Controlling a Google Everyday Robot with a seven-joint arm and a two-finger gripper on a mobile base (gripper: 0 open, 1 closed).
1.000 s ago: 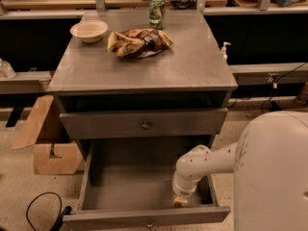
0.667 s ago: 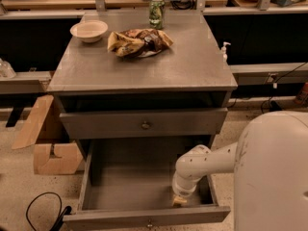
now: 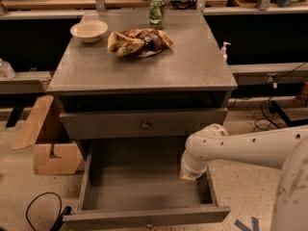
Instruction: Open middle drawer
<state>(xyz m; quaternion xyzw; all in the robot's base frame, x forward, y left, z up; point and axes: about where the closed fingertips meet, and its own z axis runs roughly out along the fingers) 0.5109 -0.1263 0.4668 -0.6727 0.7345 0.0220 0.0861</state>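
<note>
The middle drawer (image 3: 144,186) is pulled far out below a shut drawer (image 3: 110,124) that has a small knob (image 3: 145,125). Its grey inside shows and holds nothing, and its own knob (image 3: 149,224) sits at the centre of the front panel. My gripper (image 3: 191,171) is at the end of the white arm (image 3: 250,146). It points down over the right side of the open drawer, close to its right wall. A lower drawer is hidden beneath.
On the cabinet top (image 3: 192,66) are a white bowl (image 3: 89,31), a crumpled snack bag (image 3: 137,41) and a green can (image 3: 156,12). A cardboard box (image 3: 45,138) stands on the floor at the left. Cables (image 3: 41,211) lie at the front left.
My gripper has lifted and drawn back a little from the drawer's front right corner. The arm now reaches in from the right. The drawer has not moved.
</note>
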